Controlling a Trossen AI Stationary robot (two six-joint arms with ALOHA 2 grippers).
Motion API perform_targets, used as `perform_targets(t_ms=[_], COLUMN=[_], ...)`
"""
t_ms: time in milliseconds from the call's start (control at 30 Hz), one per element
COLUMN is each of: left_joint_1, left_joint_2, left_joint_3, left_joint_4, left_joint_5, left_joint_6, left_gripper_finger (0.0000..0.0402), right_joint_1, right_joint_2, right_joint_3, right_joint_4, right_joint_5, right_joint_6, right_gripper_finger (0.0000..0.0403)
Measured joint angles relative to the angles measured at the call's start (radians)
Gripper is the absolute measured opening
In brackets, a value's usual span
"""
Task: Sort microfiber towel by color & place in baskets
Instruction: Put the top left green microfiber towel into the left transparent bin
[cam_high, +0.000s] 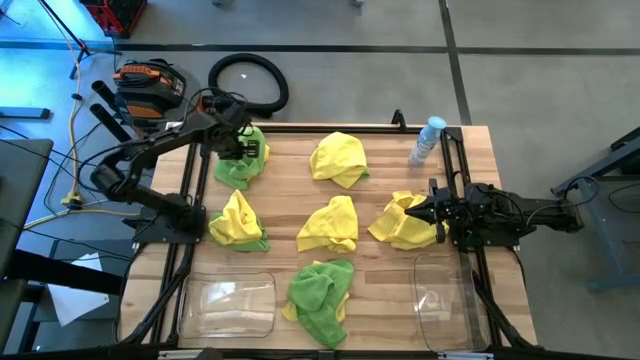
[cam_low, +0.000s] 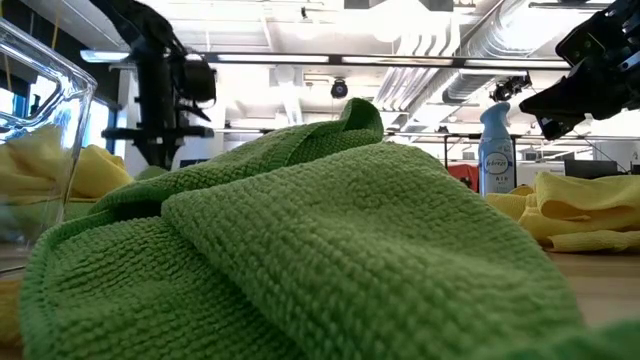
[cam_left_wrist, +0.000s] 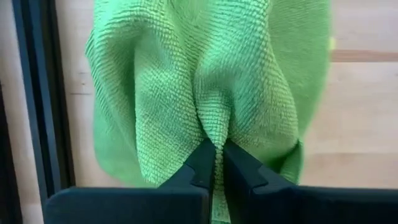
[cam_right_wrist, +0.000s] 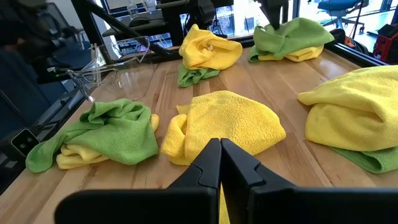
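High view: I see the left gripper over the green towel at the surface's far left corner, and the right gripper at the yellow towel on the right side. Two clear baskets sit along the near edge, with a green pile between them; other yellow towels lie mid-surface, and a bottle stands far right.

Low view: that green pile fills my picture, with the bottle behind.

Left wrist view: my left jaws are clamped on a fold of the green towel.

Right wrist view: my right jaws look pressed together at the edge of a yellow towel; I cannot tell if cloth is caught.
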Motion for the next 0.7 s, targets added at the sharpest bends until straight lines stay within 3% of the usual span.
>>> perform_targets(t_ms=[233, 400, 700], left_joint_1=[-0.16, -0.316, -0.602], left_joint_2=[-0.263, -0.421, -0.501], left_joint_3=[0.025, 0.13, 0.427], left_joint_4=[-0.024, -0.032, -0.103], left_joint_5=[-0.075, -0.156, -0.26], left_joint_6=[-0.083, -0.082, 0.019], left_gripper_finger=[0.0001, 0.0001, 0.0], right_joint_1=[0.0, 0.0, 0.0], right_joint_2=[0.0, 0.0, 0.0], right_joint_3=[0.0, 0.0, 0.0], right_joint_4=[0.0, 0.0, 0.0], right_joint_5=[0.0, 0.0, 0.0], right_joint_6=[0.0, 0.0, 0.0], right_gripper_finger=[0.0, 0.0, 0.0])
